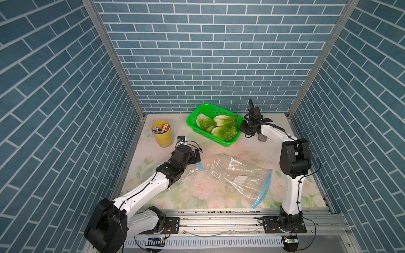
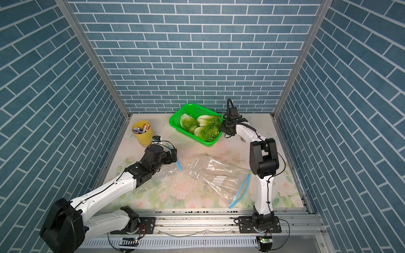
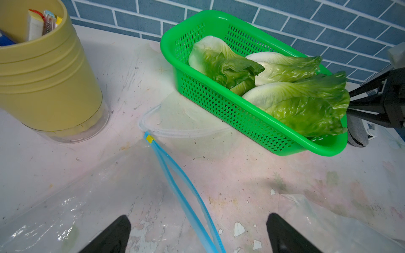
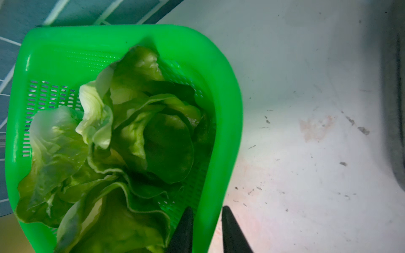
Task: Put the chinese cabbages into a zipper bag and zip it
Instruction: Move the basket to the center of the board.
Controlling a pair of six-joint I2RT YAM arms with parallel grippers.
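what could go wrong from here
The right tool pinches the basket rim, not the cabbages; a lift may tip it and spill them. The left tool is open over the zip, so nothing holds the bag mouth open; cabbages could miss it.

Right wrist view: cabbages [image 4: 131, 135] blurred, basket [image 4: 229, 105] cut off; cup [image 1: 163, 137] contents out of view
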